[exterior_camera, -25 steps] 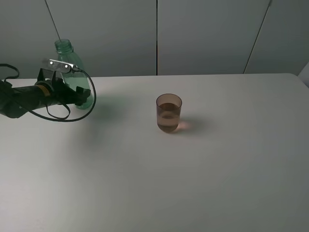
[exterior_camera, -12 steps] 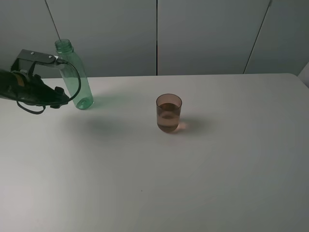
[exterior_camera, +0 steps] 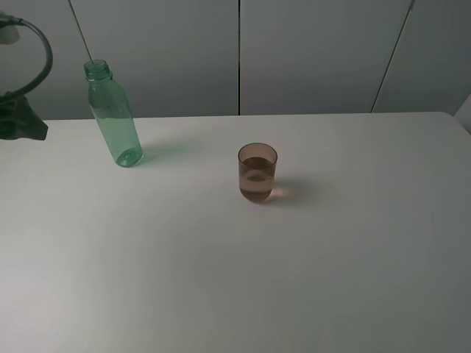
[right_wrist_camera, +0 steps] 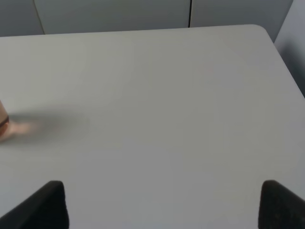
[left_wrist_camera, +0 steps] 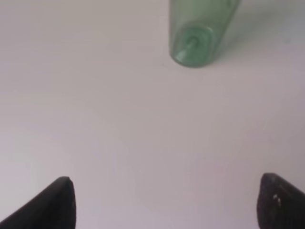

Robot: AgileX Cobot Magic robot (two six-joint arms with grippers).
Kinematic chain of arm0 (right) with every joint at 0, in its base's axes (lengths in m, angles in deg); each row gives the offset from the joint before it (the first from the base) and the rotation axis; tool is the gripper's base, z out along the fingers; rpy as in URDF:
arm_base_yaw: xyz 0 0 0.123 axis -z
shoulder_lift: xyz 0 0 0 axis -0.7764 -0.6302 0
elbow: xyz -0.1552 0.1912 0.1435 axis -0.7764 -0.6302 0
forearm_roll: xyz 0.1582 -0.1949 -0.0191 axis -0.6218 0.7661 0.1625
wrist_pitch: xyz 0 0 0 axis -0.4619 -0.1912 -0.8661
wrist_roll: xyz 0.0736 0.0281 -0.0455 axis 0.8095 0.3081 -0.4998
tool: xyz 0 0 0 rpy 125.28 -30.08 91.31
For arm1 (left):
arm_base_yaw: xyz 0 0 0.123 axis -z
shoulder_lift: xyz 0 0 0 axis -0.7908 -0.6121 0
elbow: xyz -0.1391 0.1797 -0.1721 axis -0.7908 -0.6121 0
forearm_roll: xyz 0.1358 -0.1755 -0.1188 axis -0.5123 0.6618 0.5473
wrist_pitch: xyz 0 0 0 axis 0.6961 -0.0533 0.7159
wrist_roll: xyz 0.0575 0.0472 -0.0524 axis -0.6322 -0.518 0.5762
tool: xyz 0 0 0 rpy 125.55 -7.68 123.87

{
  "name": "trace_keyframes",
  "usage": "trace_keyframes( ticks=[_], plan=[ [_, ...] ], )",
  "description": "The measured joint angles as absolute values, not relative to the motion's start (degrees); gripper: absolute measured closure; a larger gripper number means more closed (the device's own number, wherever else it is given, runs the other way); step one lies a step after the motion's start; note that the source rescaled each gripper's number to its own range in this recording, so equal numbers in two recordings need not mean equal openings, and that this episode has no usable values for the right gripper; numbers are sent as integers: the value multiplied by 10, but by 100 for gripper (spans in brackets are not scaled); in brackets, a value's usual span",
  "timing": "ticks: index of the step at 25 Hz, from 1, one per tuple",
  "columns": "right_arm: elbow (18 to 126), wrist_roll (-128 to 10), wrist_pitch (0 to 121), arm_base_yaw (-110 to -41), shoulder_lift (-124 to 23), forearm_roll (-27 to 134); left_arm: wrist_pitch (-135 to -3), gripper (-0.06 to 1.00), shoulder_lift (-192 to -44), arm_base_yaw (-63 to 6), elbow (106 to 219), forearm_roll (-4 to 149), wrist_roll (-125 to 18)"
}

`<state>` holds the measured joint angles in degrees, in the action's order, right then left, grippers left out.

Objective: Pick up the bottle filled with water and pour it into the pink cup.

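Note:
The green-tinted bottle [exterior_camera: 114, 114] stands uncapped at the table's back left; the left wrist view shows its base [left_wrist_camera: 198, 36]. The pink cup [exterior_camera: 257, 173] stands mid-table with liquid in its lower half, and a sliver of it shows at the edge of the right wrist view [right_wrist_camera: 2, 121]. My left gripper [left_wrist_camera: 167, 205] is open and empty, well back from the bottle. Only part of the left arm [exterior_camera: 18, 121] shows at the far left edge of the exterior view. My right gripper [right_wrist_camera: 162, 205] is open over bare table, to the right of the cup and apart from it.
The white table [exterior_camera: 221, 279] carries only the bottle and the cup. Grey wall panels [exterior_camera: 316, 51] rise behind its far edge. The table's rounded far right corner [right_wrist_camera: 264, 31] is in the right wrist view.
My left gripper, around the bottle a second ago, has drawn back to the left and up, almost out of the exterior view. The bottle stays standing where it was. The cup has not moved.

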<state>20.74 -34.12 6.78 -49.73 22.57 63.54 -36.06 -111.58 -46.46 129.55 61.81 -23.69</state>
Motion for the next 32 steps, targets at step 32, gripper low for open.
trace_keyframes(
  ticks=[32],
  plan=[
    [207, -341, 68, -497, 226, 635, -108, 4, -451, -465, 1127, 663, -302]
  ],
)
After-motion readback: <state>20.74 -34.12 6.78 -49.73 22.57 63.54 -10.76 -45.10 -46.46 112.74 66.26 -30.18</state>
